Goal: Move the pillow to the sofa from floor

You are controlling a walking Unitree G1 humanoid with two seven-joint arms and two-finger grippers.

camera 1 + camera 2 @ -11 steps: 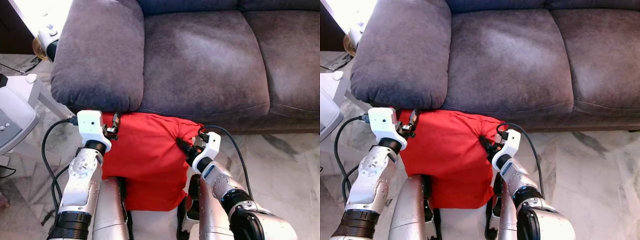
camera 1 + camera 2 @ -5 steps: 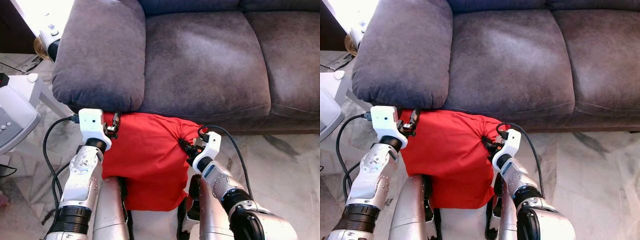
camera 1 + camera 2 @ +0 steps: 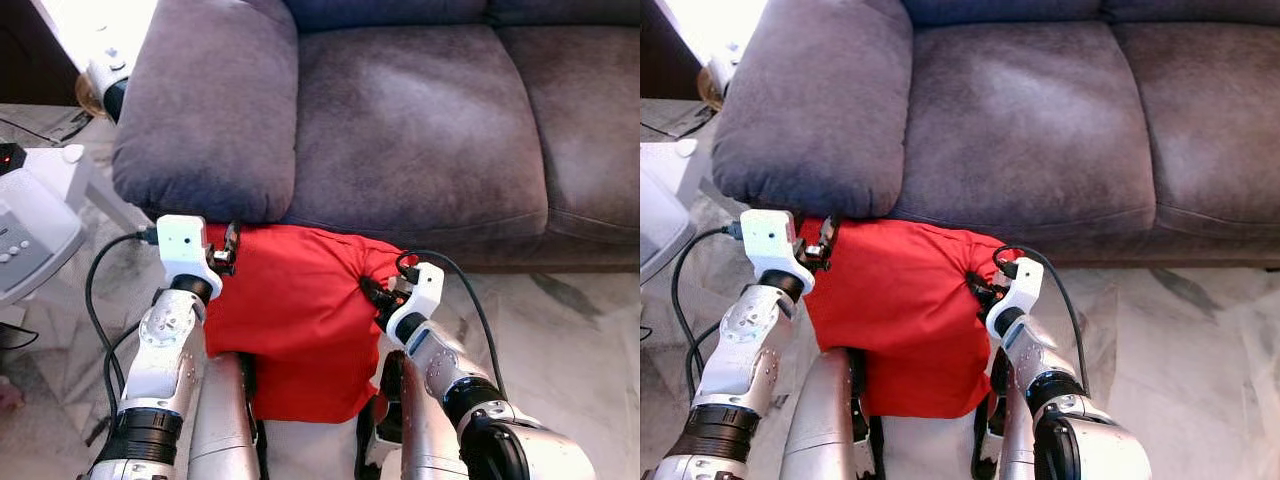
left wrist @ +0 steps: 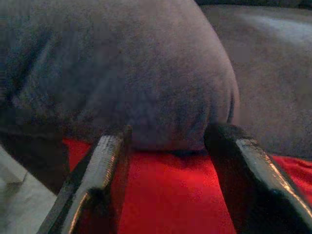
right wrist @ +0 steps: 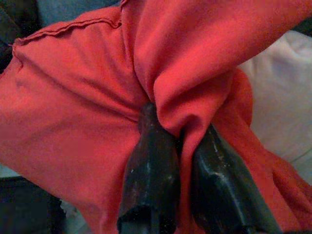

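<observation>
Against the sofa's [image 3: 420, 130] front edge, off the floor [image 3: 560, 330], is the red pillow [image 3: 290, 320]. Left wrist view: left gripper [image 4: 168, 180] spread apart over the pillow. Right wrist view: right gripper [image 5: 178, 151] pinches a pillow fold.
</observation>
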